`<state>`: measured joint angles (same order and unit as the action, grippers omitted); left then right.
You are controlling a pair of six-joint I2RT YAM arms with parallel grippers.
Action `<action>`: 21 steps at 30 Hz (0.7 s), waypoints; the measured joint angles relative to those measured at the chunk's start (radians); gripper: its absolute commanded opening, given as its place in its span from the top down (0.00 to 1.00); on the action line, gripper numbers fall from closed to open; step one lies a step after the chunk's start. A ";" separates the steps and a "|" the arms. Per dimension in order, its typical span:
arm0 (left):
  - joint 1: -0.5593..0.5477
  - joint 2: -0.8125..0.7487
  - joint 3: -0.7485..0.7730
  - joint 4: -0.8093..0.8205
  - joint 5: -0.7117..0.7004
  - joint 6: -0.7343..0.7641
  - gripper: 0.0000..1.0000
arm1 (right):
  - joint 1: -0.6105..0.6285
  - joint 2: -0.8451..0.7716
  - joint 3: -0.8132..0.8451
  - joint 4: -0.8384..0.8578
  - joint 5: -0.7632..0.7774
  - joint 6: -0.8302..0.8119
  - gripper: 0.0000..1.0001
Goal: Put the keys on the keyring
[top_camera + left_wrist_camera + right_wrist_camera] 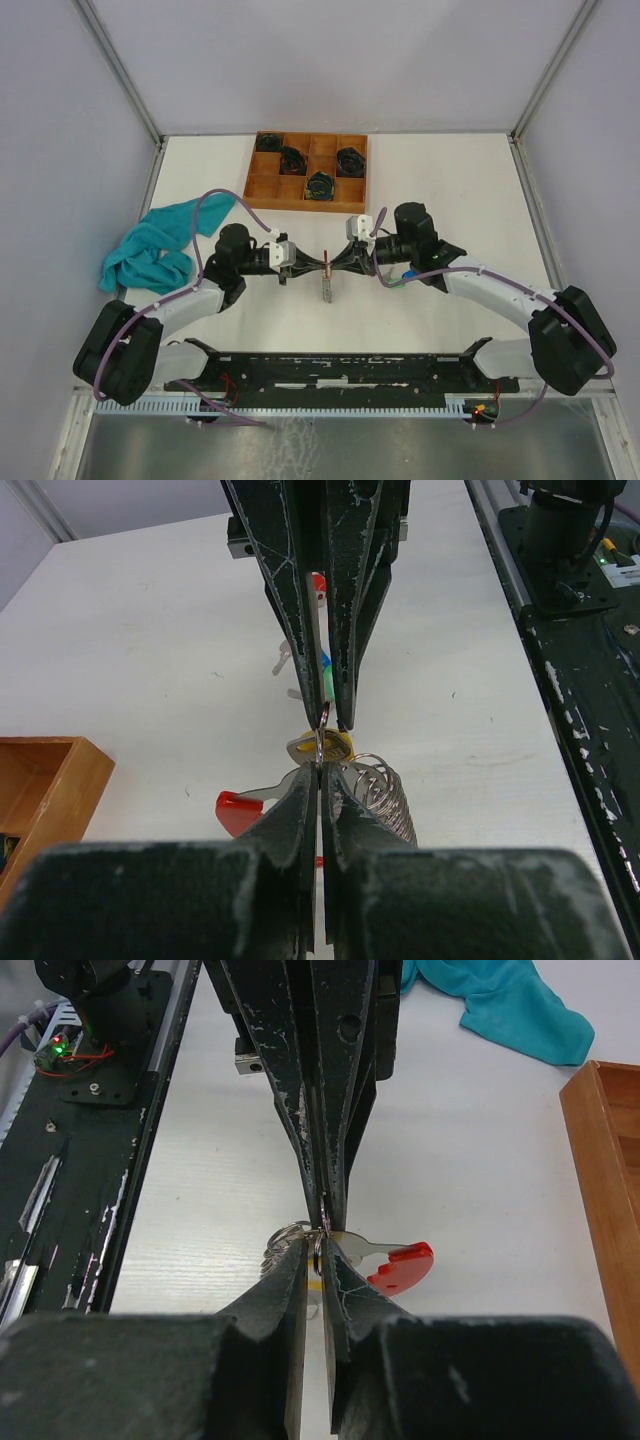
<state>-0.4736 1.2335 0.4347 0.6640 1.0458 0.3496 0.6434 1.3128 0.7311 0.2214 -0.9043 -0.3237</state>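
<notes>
My left gripper [318, 264] and right gripper [338, 263] meet tip to tip over the table's middle. The left is shut on a thin silver keyring [320, 742], held edge-on between them, and the right is slightly open around it; the ring also shows in the right wrist view [316, 1248]. From the ring hang a key with a yellow tag [337, 746], a silver piece with a red tag [404, 1265] and a wire coil [386, 795]; this bunch shows in the top view [327, 288]. Keys with blue and green tags [404, 276] lie on the table under the right arm, partly hidden in the left wrist view [327, 680].
A wooden compartment tray [262, 185] holding black coiled bundles [319, 185] stands at the back. A teal cloth [150, 248] lies at the left. A black rail [330, 368] runs along the near edge between the arm bases.
</notes>
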 measured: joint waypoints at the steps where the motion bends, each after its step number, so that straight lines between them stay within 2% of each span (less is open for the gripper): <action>1: -0.001 0.000 0.000 0.002 0.000 0.000 0.97 | 0.000 -0.003 0.000 -0.006 0.002 -0.004 0.80; 5: -0.005 0.000 0.000 0.006 0.000 0.000 0.97 | -0.003 -0.019 0.000 -0.022 0.016 -0.014 0.80; 15: -0.005 0.000 0.000 0.016 0.000 0.000 0.97 | -0.004 -0.038 0.000 -0.029 0.037 -0.019 0.87; 19: -0.005 0.000 0.000 0.019 0.000 0.000 0.97 | -0.004 -0.038 0.000 -0.031 0.037 -0.022 0.97; 21: -0.005 0.000 0.000 0.019 0.000 0.000 0.97 | -0.004 -0.038 0.000 -0.035 0.037 -0.021 0.99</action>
<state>-0.4789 1.2331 0.4347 0.6834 1.0454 0.3492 0.6392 1.2751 0.7311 0.1860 -0.8677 -0.3450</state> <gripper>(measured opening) 0.043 0.044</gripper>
